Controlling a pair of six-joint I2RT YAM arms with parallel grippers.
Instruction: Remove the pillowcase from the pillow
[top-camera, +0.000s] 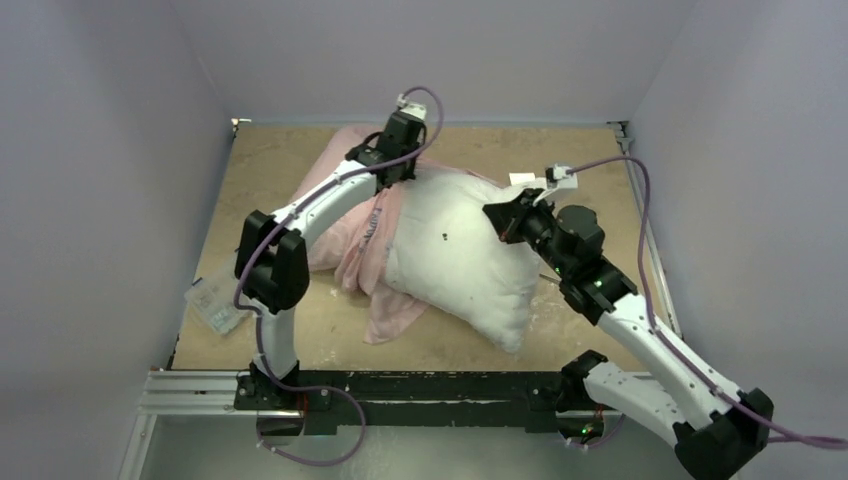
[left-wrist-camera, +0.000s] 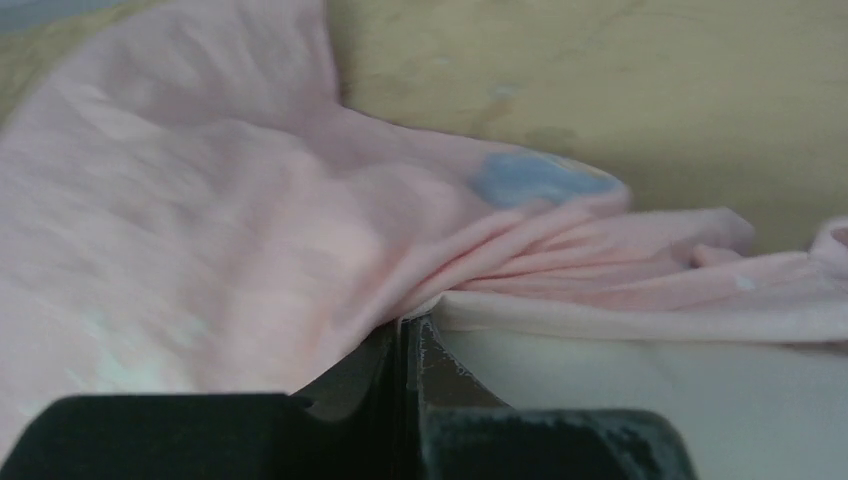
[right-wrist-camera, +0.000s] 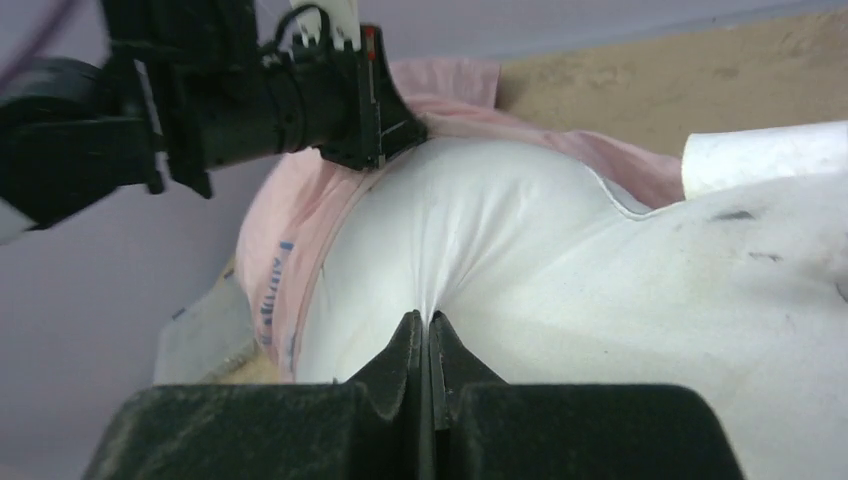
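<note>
The white pillow (top-camera: 462, 250) lies mid-table, mostly bare, a small dark speck on it. The pillowcase (top-camera: 362, 232), pale pink side out with blue script, is bunched at the pillow's left end and trails toward the front. My left gripper (top-camera: 385, 172) is shut on the pillowcase (left-wrist-camera: 250, 250) at the pillow's far left corner. In its wrist view the fabric fans out from the closed tips (left-wrist-camera: 412, 322). My right gripper (top-camera: 497, 222) is shut on a pinch of the pillow (right-wrist-camera: 560, 270) at its right side. The cloth puckers at the tips (right-wrist-camera: 428, 318). The left gripper (right-wrist-camera: 385, 150) also shows there.
A clear plastic packet (top-camera: 215, 302) lies at the table's left front edge. A small white tag (top-camera: 521, 179) lies behind the pillow. Lavender walls close in the tan table (top-camera: 560, 150) on three sides. The black base rail (top-camera: 420, 390) runs along the front.
</note>
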